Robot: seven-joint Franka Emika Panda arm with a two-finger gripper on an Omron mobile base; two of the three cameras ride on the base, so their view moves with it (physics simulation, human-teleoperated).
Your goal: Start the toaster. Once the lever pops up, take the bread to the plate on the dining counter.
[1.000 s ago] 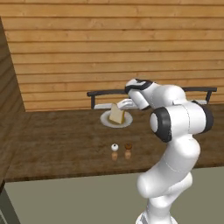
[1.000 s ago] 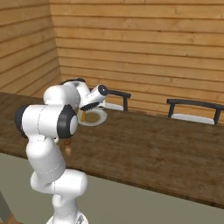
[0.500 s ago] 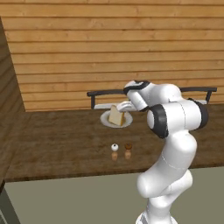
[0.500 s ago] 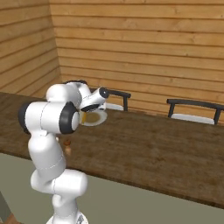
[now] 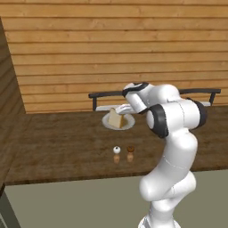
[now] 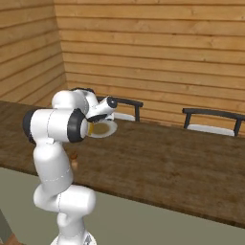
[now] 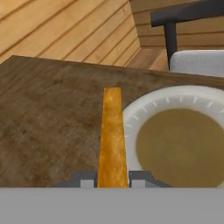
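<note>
My gripper is shut on the bread, which shows edge-on as a golden crust strip between the two fingertips. In the left base view the bread hangs upright from the gripper, just over the left part of the plate. The round pale plate lies on the dark dining counter, to the right of the slice in the hand view, and its centre looks brownish. From the right base view, the plate peeks out beside my arm. The toaster is out of view.
Two small shakers, one white-topped and one brown-topped, stand on the counter in front of the plate. Dark-framed chairs with pale seats stand behind the counter along the wooden plank wall. The counter's near edge runs below my arm.
The hand with the bread has sunk slightly towards the plate and the elbow has swung a little to the left. The grip is unchanged.
</note>
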